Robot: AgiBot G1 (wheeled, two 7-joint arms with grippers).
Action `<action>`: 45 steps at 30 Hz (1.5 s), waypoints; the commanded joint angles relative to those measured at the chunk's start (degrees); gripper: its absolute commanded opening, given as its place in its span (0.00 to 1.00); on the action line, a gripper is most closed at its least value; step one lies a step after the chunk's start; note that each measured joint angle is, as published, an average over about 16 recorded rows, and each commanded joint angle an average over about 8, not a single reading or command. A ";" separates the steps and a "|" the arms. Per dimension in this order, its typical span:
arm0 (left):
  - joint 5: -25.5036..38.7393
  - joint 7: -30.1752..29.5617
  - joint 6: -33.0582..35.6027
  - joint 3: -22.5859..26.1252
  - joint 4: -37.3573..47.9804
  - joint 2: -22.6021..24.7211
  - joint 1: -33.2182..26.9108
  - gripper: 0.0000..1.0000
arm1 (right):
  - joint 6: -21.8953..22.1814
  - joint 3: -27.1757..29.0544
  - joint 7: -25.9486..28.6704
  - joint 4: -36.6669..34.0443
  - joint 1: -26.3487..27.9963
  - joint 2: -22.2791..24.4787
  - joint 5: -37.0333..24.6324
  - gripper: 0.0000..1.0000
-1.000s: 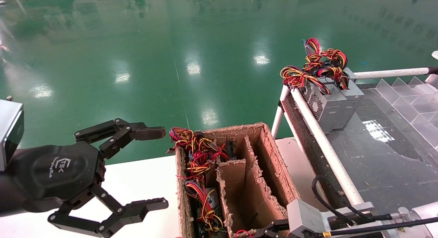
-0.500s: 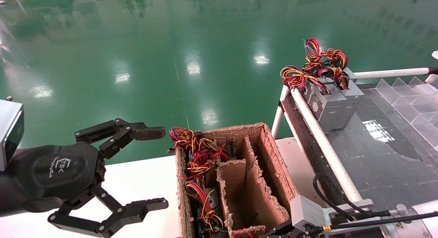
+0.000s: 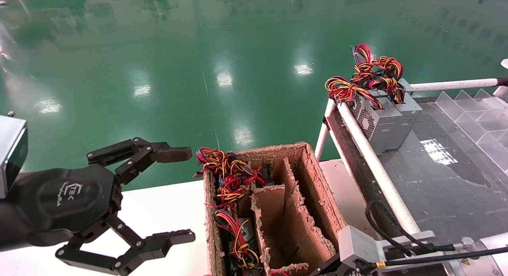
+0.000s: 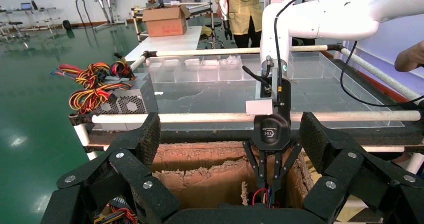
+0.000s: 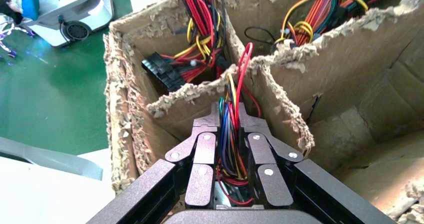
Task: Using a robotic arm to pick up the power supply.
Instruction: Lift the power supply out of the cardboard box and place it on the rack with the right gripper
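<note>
My right gripper [image 5: 229, 116] reaches down into the near end of a torn cardboard box [image 3: 313, 180]. It is shut on a bundle of red, yellow, blue and black wires [image 5: 231, 134] that belongs to the power supply. The supply's grey body is hidden under the fingers. In the left wrist view the right gripper [image 4: 273, 184] hangs over the box with wires between its fingers. The head view shows only its silver wrist module [image 3: 359, 244]. My left gripper [image 3: 186, 194] hovers open to the left of the box, holding nothing.
More wire bundles [image 3: 230, 180] fill the box's left compartment. Two grey power supplies [image 3: 381, 121] with wire bundles stand on the dark belt table [image 3: 456, 188] behind a white rail [image 3: 373, 165]. Clear dividers [image 3: 476, 113] lie at the far right. Green floor lies beyond.
The right wrist module has drifted slightly to the right at the box's near end. The left gripper has not moved.
</note>
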 commanded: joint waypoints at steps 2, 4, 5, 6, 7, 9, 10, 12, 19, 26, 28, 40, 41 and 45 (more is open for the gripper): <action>0.00 0.00 0.00 0.00 0.00 0.00 0.00 1.00 | -0.05 0.31 -0.29 0.35 -0.12 0.33 0.78 0.00; 0.00 0.00 0.00 0.00 0.00 0.00 0.00 1.00 | -0.09 0.70 -0.44 0.79 -0.14 0.77 1.56 0.00; 0.00 0.00 0.00 0.00 0.00 0.00 0.00 1.00 | -0.10 0.93 -0.51 1.04 -0.14 1.04 2.00 0.00; 0.00 0.00 0.00 0.00 0.00 0.00 0.00 1.00 | -0.10 1.21 -0.58 1.31 -0.10 1.33 2.49 0.00; 0.00 0.00 0.00 0.00 0.00 0.00 0.00 1.00 | -0.09 1.54 -0.66 1.60 -0.05 1.70 3.05 0.00; 0.00 0.00 0.00 0.00 0.00 0.00 0.00 1.00 | -0.05 2.30 -0.84 2.22 0.04 2.51 4.25 0.00; 0.00 0.00 0.00 0.00 0.00 0.00 0.00 1.00 | -0.01 2.74 -0.95 2.55 0.09 2.98 4.92 0.00; 0.00 0.00 0.00 0.00 0.00 0.00 0.00 1.00 | 0.14 3.73 -1.21 3.24 0.21 4.03 6.35 0.00; 0.00 0.00 0.00 0.01 0.00 0.00 0.00 1.00 | 1.42 8.10 -2.37 4.99 0.98 7.94 11.93 0.00; -0.01 0.00 0.00 0.01 0.00 0.00 0.00 1.00 | 3.64 12.37 -4.41 5.97 2.29 10.78 16.05 0.00; -0.01 0.00 0.00 0.01 0.00 0.00 0.00 1.00 | 4.57 13.43 -5.17 6.30 2.74 11.45 16.59 0.00; -0.01 0.01 0.00 0.01 0.00 0.00 0.00 1.00 | 12.06 18.36 -10.26 4.17 5.36 14.90 15.61 0.00; -0.01 0.01 0.00 0.01 0.00 0.00 0.00 1.00 | 12.30 18.54 -10.50 3.59 5.66 15.13 15.41 0.00; -0.01 0.01 -0.01 0.01 0.00 -0.01 0.00 1.00 | 12.57 19.10 -11.34 0.87 6.86 16.17 14.72 0.00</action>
